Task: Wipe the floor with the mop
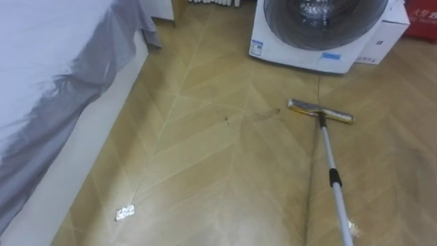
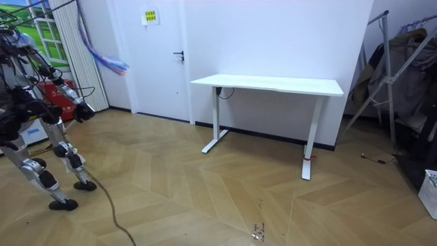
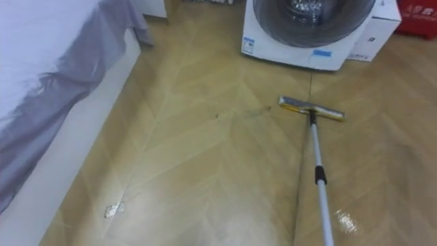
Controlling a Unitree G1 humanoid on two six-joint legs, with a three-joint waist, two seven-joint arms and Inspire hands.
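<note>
The mop (image 1: 332,176) lies on the wood floor (image 1: 205,157), its pole coming in at lower right, with a crumpled scrap (image 1: 124,212) well to its left beside the bed (image 1: 48,61). Its head (image 1: 321,111) rests flat just short of the washer (image 1: 300,51). In the room view a hand (image 2: 83,112) reaches out; which hand it is, and its grip, I cannot tell.
</note>
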